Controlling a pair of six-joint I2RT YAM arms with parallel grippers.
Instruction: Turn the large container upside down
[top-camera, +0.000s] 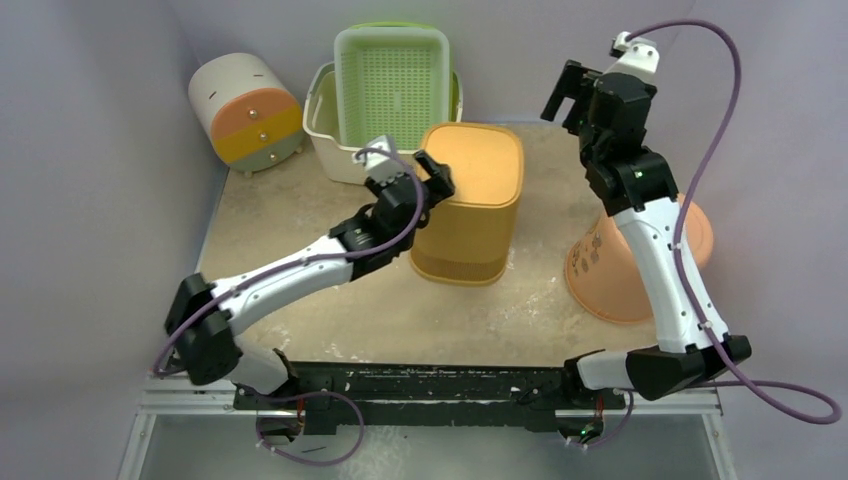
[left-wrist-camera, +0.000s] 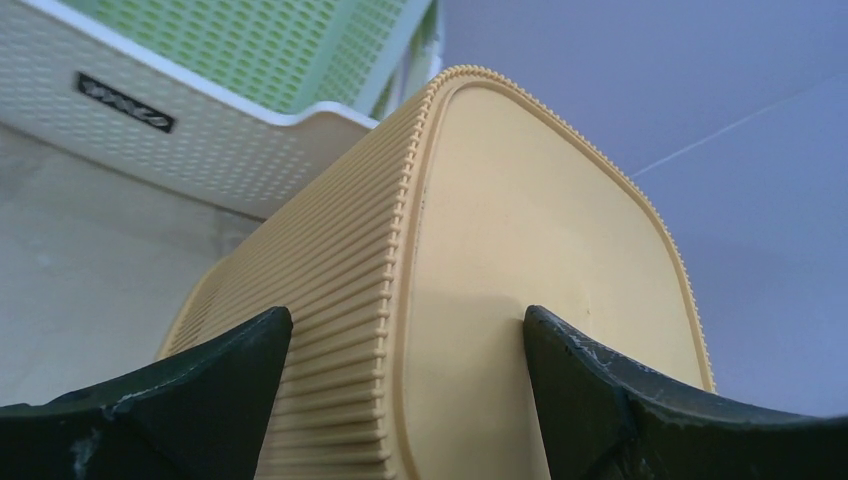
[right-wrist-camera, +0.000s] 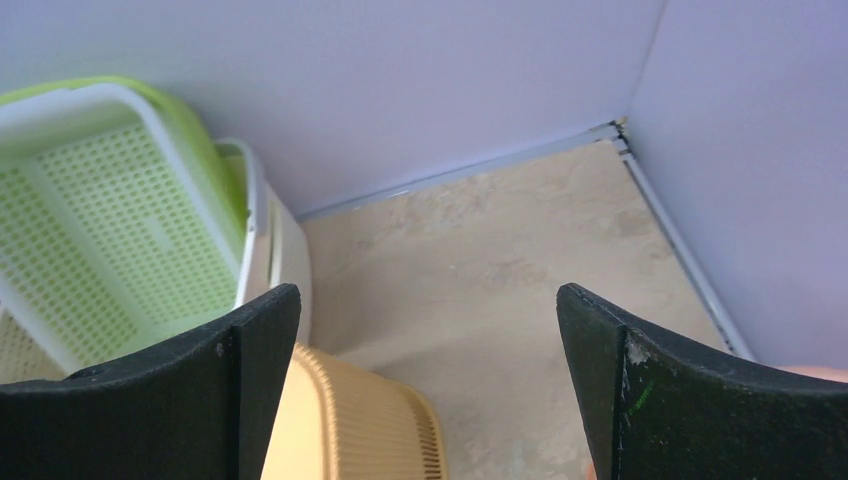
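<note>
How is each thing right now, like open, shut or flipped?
yellow ribbed container, upside down, rim on table
left end effector, open, astride container's top edge
right end effector, open, empty, raised
green basket, nested in white basket
round drawer unit, drawers shut
orange bucket, not upright

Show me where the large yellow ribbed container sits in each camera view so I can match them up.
Top external: yellow container near frame centre, flat closed face up, left gripper at its upper left edge.
Left wrist: yellow container fills the middle of the frame.
Right wrist: only a corner of the yellow container shows, at the bottom edge left of centre.
Shared landmark: green basket, upper left in both wrist views.
</note>
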